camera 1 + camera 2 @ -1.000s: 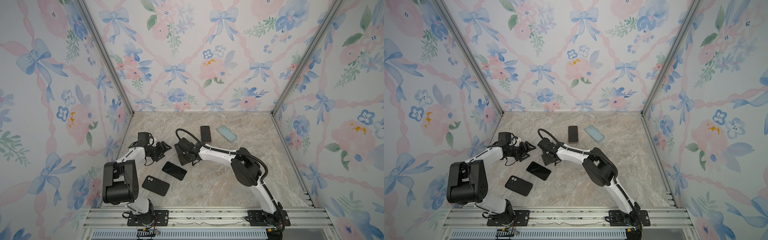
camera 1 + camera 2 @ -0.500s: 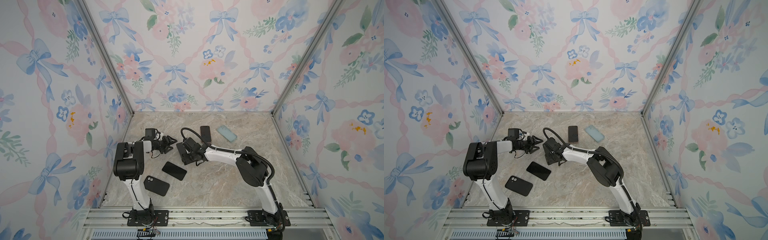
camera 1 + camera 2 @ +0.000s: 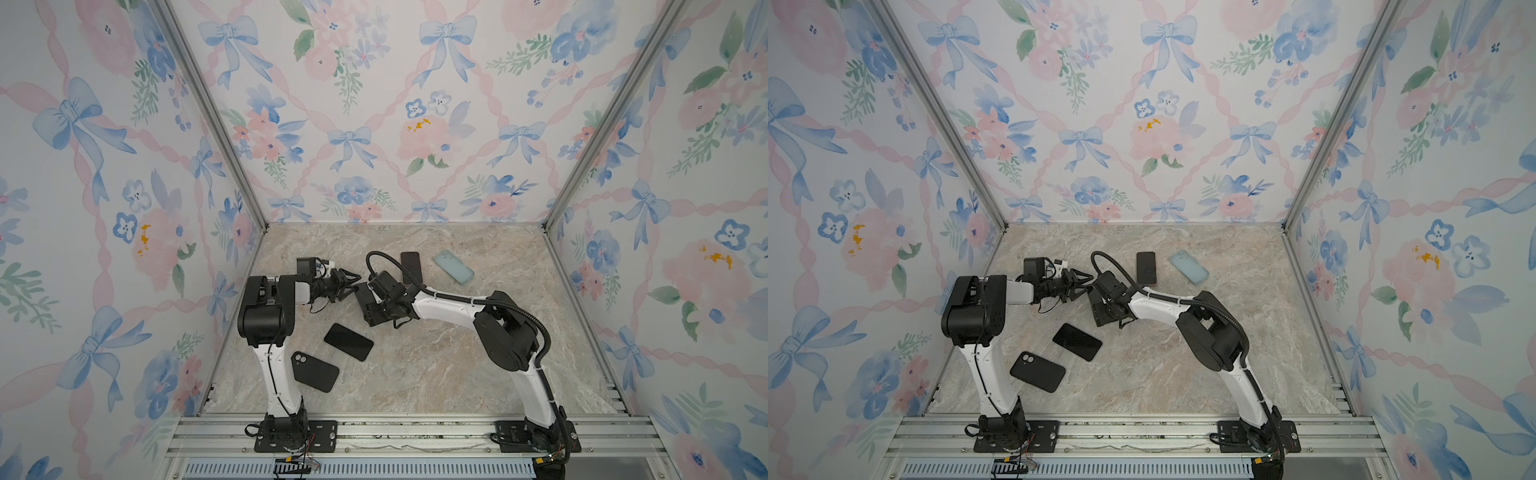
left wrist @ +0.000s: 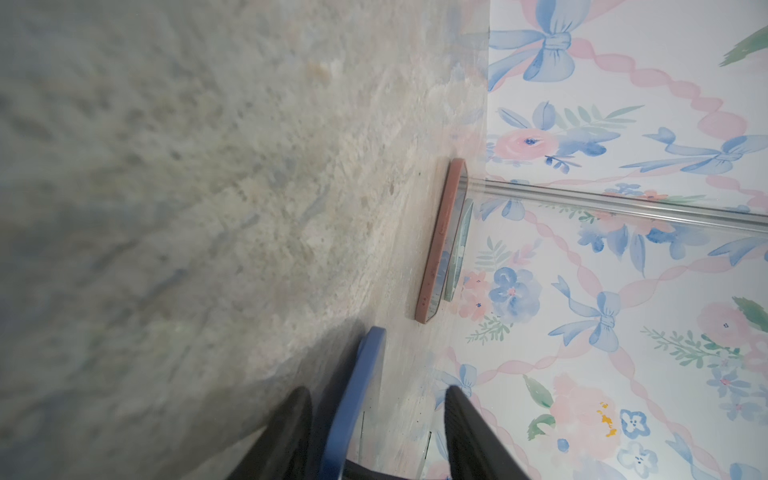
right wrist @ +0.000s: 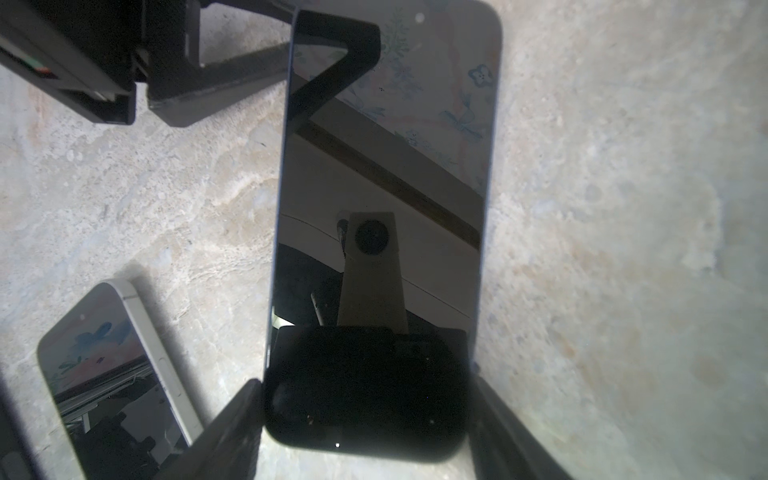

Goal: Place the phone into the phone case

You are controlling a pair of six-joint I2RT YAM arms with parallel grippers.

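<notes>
- The phone [image 5: 382, 208] is in the middle of the marble table [image 3: 457, 353], between the two arms. It has a dark, glossy screen and a thin blue rim, and the screen faces the right wrist camera.
- In both top views it shows as a narrow dark slab [image 3: 362, 296], tipped up rather than lying flat. I cannot tell whether its lower edge touches the table.
- The right gripper [image 5: 365, 395] holds the phone. Its fingers [image 5: 232, 428] press on the two long sides at the end nearest the wrist.
- The left gripper [image 4: 376, 390] meets the phone's far end from the opposite side. Its jaws are apart, one on each side of the blue rim.
- In the left wrist view a gap shows between at least one of the left gripper's fingers [image 4: 286, 432] and the phone, so it has no hold on it.
- A black phone [image 3: 348, 341] with a pale metal edge lies flat, screen up, near the held phone on the side toward the arm bases.
- A black case [image 3: 315, 371] with a camera cut-out in one corner lies flat just beside that phone, close to the left arm's base.
- Toward the back wall a dark phone with a reddish rim [image 3: 411, 268] lies flat, partly behind the right arm's cable.
- A pale teal slab [image 3: 454, 267], either a phone or a case, lies flat beside the reddish-rimmed phone and apart from it.
</notes>
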